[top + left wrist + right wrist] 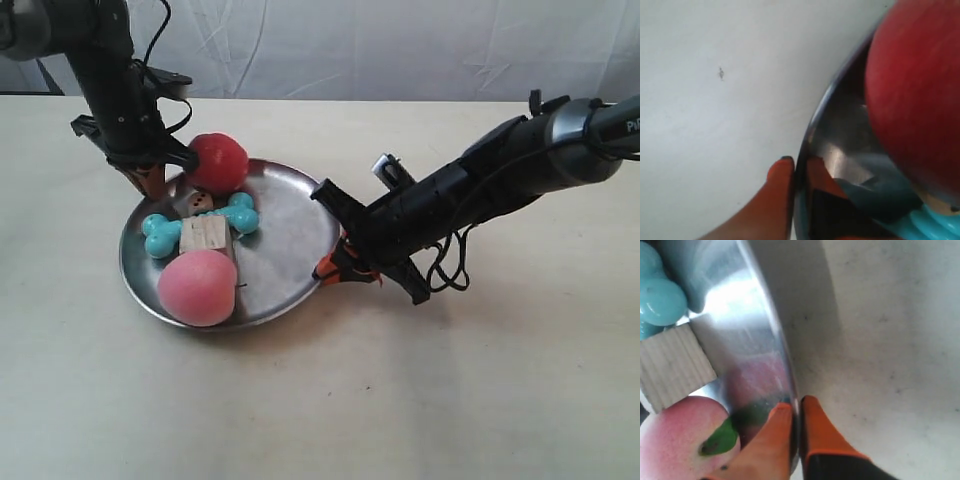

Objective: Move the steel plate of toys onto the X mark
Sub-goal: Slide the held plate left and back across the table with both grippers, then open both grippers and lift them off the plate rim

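Pinching steel plate rim, left claw and right claw both clenched; plate off X mark; move not yet done

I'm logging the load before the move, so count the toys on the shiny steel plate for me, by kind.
Red round apple toy: 1
Fuzzy pink peach toy: 1
Turquoise bone toy: 1
Pale wooden block: 1
Small brown dotted die: 1
Total on the round steel plate: 5
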You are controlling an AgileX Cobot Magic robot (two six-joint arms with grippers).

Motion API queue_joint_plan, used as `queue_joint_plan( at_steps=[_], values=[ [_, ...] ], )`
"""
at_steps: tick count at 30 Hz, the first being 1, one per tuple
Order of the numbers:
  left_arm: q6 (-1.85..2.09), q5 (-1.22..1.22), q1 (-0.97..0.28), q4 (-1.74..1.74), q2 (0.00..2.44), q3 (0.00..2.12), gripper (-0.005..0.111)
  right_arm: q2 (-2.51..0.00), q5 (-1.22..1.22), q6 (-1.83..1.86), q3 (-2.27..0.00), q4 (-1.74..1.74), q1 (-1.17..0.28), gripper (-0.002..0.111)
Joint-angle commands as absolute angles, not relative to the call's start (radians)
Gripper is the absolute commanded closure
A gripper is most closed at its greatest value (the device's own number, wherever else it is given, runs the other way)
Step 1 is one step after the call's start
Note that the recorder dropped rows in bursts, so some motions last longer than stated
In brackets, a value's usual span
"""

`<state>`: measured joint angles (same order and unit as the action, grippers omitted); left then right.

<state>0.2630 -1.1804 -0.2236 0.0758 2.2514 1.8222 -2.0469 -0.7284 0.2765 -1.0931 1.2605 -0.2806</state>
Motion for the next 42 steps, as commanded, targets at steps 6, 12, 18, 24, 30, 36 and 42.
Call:
queue_joint_plan(
  at_steps=[6, 12, 18, 24, 30, 36, 42],
  values=[
    [0.247, -1.221, -0.240, 0.202, 2.273, 1.831, 0.107, -2.103, -0.718, 0.290, -1.113, 1.367, -0.280, 0.109],
    [0.222, -1.221, -0.238, 0.193, 2.273, 1.831, 0.107, -2.103, -0.711, 0.315, -1.113, 1.373, -0.280, 0.109],
    [0.212, -1.221, -0.223, 0.196, 2.275, 1.831, 0.090, -2.103, -0.728, 0.324, -1.113, 1.369, -0.280, 0.078],
    [0.200, -1.221, -0.198, 0.192, 2.275, 1.831, 0.056, -2.103, -0.747, 0.321, -1.113, 1.311, -0.280, 0.059],
    [0.159, -1.221, -0.162, 0.146, 2.269, 1.831, 0.047, -2.103, -0.747, 0.310, -1.113, 1.234, -0.280, 0.059],
    [0.155, -1.221, -0.149, 0.137, 2.194, 1.826, 0.048, -2.047, -0.722, 0.186, -1.113, 1.001, -0.280, 0.059],
    [0.133, -1.221, -0.149, 0.073, 2.009, 1.636, 0.078, -1.942, -0.724, -0.054, -1.111, 0.641, -0.280, 0.060]
  ],
)
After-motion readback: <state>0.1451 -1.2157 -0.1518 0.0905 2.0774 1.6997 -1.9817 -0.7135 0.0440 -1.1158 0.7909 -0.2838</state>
